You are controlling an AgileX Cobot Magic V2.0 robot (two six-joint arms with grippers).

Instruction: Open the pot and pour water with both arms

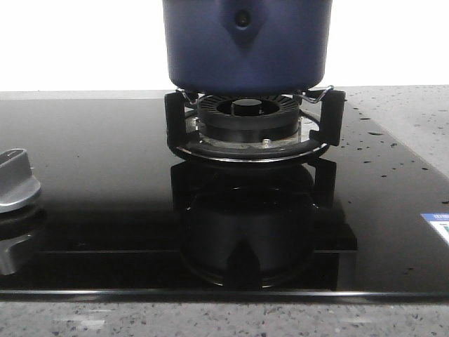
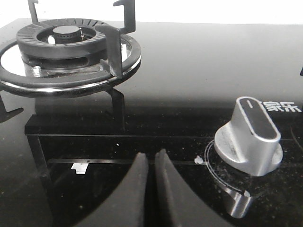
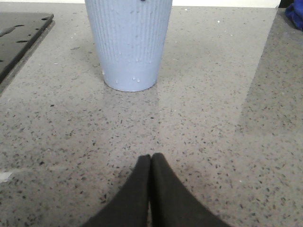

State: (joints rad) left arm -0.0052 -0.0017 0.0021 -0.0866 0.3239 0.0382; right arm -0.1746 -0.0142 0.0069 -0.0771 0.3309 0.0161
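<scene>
**Navy pot on the burner; both grippers empty**

Navy-blue metal, the pot [image 1: 247,43] stands on the prongs of the burner [image 1: 247,116] in the front view, its rounded lower edge just above the ring. A shield-shaped mount with one rivet [image 1: 243,19] faces the camera. The pot's rim and any lid lie above the frame, so whether the lid is on cannot be told.

Left gripper [image 2: 153,161]: the two dark fingers stand slightly apart at their tips and hold nothing. Ahead of it and to one side lies a burner ring with no pot on it; a silver knob [image 2: 249,137] stands near the fingers on the other side, on the black glass hob [image 2: 189,71]. The pot itself does not show in this view, so how it lies relative to this gripper cannot be told.

Right gripper [image 3: 151,161]: fingers pressed together, empty, over a speckled counter [image 3: 227,118]. A pale blue ribbed cup [image 3: 129,42] stands upright straight ahead, well apart from the tips, beaded with droplets. The pot is not in this view either.

Handling, as a judgement: the pot is probably rigid and heavy, more so with water inside, and its smooth wall offers the fingers no purchase. Grasping is likely best at a handle, or at the lid's knob for opening; neither shows here. Scattered droplets on the hob suggest wet, slippery surfaces, so a firm hold and slow tilting seem advisable, with one arm steadying.
</scene>
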